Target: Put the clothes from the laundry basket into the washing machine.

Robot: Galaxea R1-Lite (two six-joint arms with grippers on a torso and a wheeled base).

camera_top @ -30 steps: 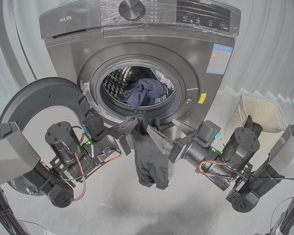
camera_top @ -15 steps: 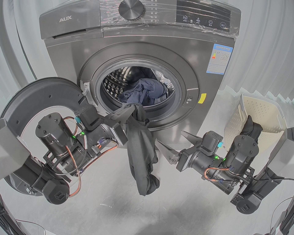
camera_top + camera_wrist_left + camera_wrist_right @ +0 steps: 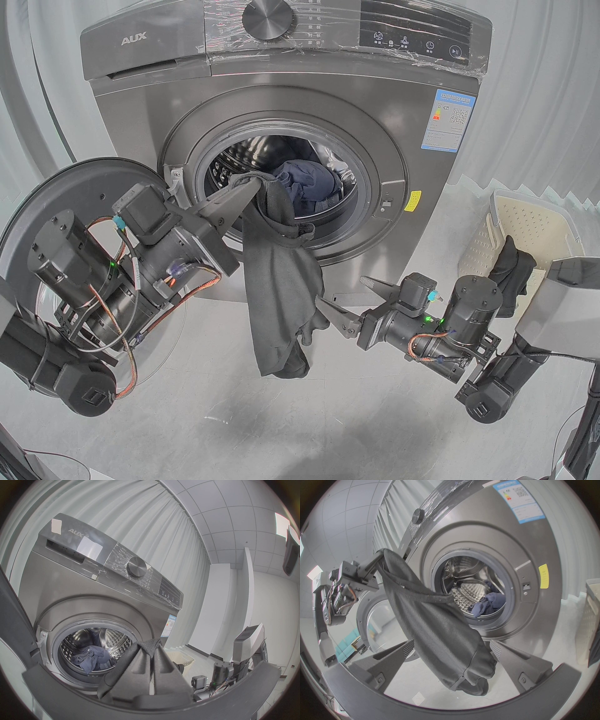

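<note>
Left gripper fingers pinch the dark garment (right gripper fingers gape wide); carry it up to the drum rim.

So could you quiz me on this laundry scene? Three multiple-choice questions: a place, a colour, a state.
1. Where is the dark grey garment?
A. Spread on the floor
B. Hanging from the left gripper at the washing machine's open mouth
C. Folded on top of the machine
2. What colour are the clothes lying in the drum?
A. Red
B. White
C. Navy blue
3. How is the right gripper?
A. Open, holding nothing
B. Shut on the garment
C. Shut on a towel

Answers: 1 B, its top is pinched at the opening while the rest dangles; 2 C, a navy bundle sits inside; 3 A, it stands wide open beside the hanging cloth.
</note>
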